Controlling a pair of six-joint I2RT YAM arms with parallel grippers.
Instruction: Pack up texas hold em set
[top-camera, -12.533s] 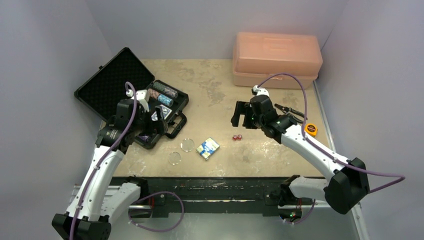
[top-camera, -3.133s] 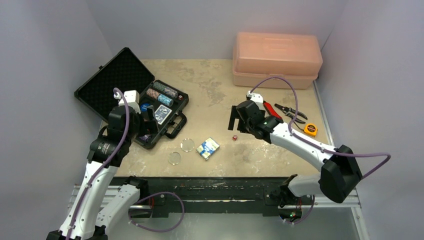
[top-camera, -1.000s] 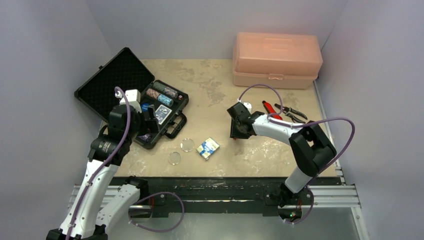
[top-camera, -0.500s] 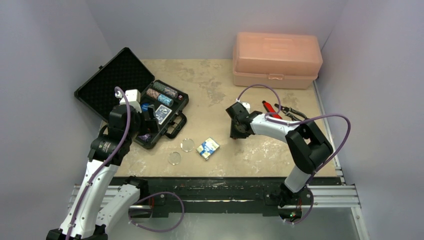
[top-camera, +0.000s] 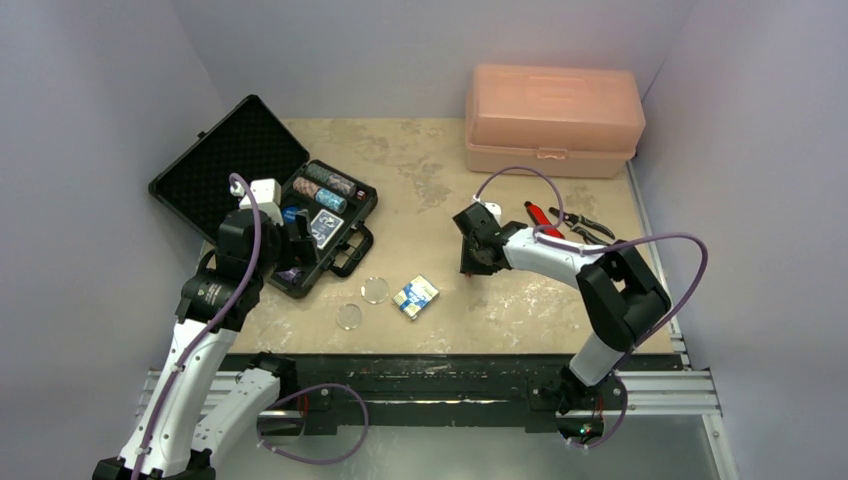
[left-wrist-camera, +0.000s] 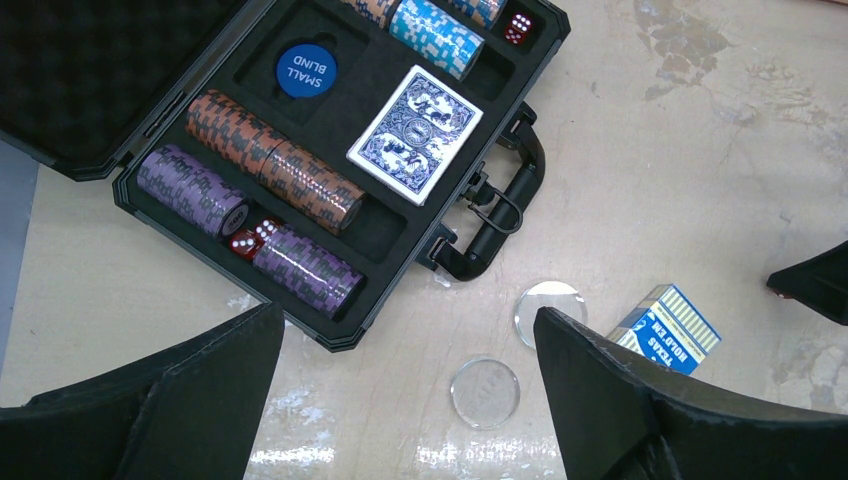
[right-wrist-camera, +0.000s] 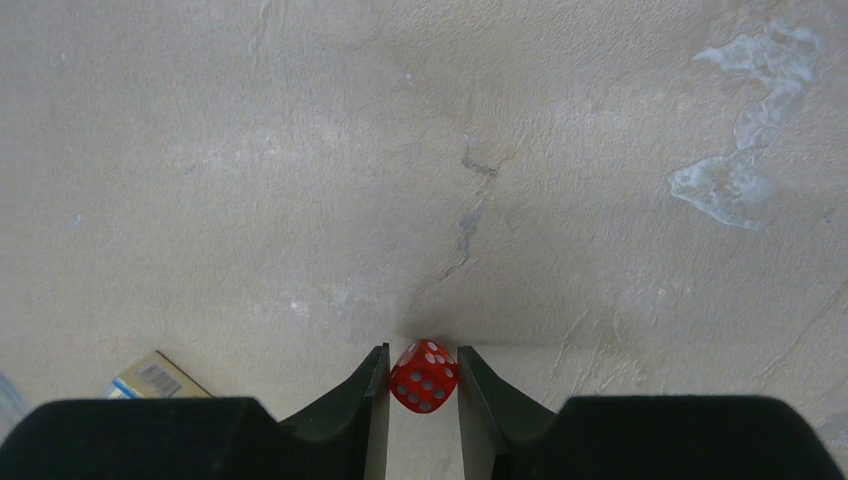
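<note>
The open black case (top-camera: 232, 150) (left-wrist-camera: 330, 335) lies at the left with rows of chips (left-wrist-camera: 270, 160), a card deck (left-wrist-camera: 415, 134), a blue "small blind" button (left-wrist-camera: 305, 71) and red dice (left-wrist-camera: 247, 238). My left gripper (top-camera: 300, 245) (left-wrist-camera: 407, 315) hangs open above the case's near edge, holding nothing. On the table lie a blue card box (top-camera: 416, 296) (left-wrist-camera: 668, 328) and two clear discs (top-camera: 375, 290) (left-wrist-camera: 485, 392). My right gripper (top-camera: 473, 268) (right-wrist-camera: 424, 385) is down at the table, shut on a red die (right-wrist-camera: 424, 377) wedged between both fingers.
A pink plastic toolbox (top-camera: 553, 120) stands at the back right. Black pliers and a red tool lie just behind my right arm. The case's handle (left-wrist-camera: 495, 215) sticks out toward the discs.
My right gripper's fingers have closed in on the red die at the table. The left arm has risen a little.
</note>
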